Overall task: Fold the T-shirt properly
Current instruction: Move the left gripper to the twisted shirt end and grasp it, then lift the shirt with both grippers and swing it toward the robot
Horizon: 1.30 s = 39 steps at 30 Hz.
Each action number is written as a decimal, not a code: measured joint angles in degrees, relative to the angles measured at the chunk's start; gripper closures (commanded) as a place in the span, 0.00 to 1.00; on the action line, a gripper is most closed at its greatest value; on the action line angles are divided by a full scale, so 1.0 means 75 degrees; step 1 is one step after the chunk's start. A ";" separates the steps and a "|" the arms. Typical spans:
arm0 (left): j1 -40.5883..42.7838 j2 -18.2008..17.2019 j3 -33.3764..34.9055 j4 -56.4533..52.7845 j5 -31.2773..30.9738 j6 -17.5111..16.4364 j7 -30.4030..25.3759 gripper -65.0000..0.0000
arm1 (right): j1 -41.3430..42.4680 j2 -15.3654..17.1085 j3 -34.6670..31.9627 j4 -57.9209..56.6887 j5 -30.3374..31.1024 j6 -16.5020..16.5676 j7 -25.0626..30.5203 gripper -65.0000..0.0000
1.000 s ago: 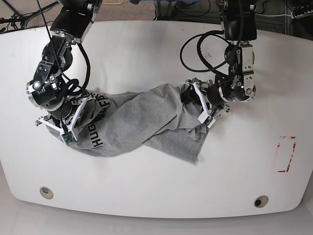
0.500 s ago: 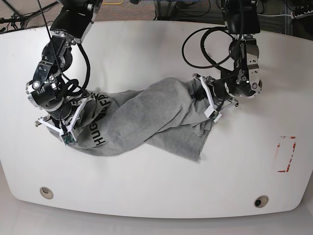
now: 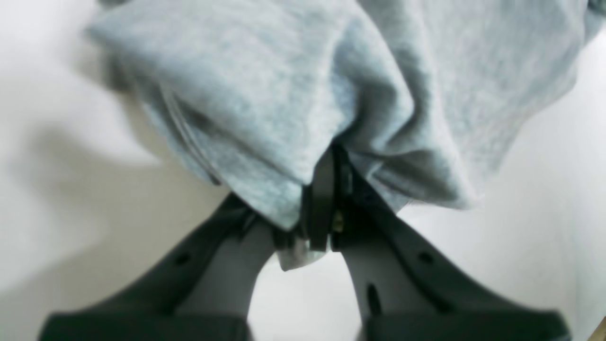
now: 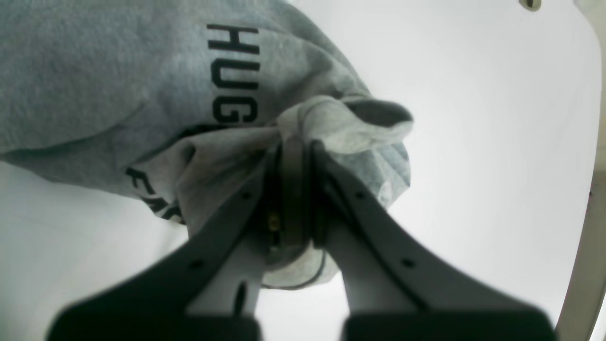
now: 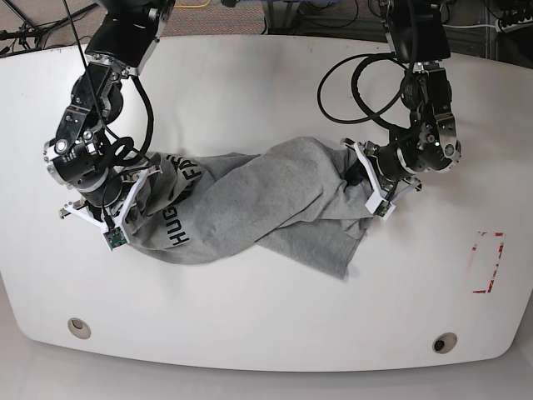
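**Both arms pinching the shirt**

The T-shirt (image 5: 258, 208) lay twisted across the white bench (image 5: 250, 325). At nine o'clock the right fingers (image 4: 293, 156) were clamped on its lettered end; at three o'clock the left fingers (image 3: 326, 180) were clamped on plain grey cloth.

arms: black, looped black cables | wrists: white brackets | fingers (image 4: 360, 222): dark grey, screw holes

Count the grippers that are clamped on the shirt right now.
2. The left gripper pinches the T-shirt at its end on the base view's right; the right gripper pinches the lettered end on the left.
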State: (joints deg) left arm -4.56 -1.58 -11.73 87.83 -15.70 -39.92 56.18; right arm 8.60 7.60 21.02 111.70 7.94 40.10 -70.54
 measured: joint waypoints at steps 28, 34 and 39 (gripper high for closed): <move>-0.1486 -0.0323 -0.0315 0.1547 -0.0629 -0.0006 0.0927 0.99 | 0.1390 0.0300 0.0303 -0.0469 -0.0061 0.0000 -0.0082 1.00; -0.2151 -0.0297 -0.0245 0.1545 -0.0714 -0.0009 0.1046 0.99 | 0.1743 0.0379 0.0376 -0.0536 -0.0047 0.0003 -0.0006 1.00; -0.2704 -0.0318 -0.0274 0.1530 -0.0600 -0.0020 0.1303 0.99 | 0.2063 0.0367 0.0393 -0.0577 -0.0023 -0.0003 -0.0052 1.00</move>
State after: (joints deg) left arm -24.84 -3.97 -13.78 99.31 -20.21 -40.07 65.95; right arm 24.08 10.35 23.97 107.37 7.77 40.07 -70.94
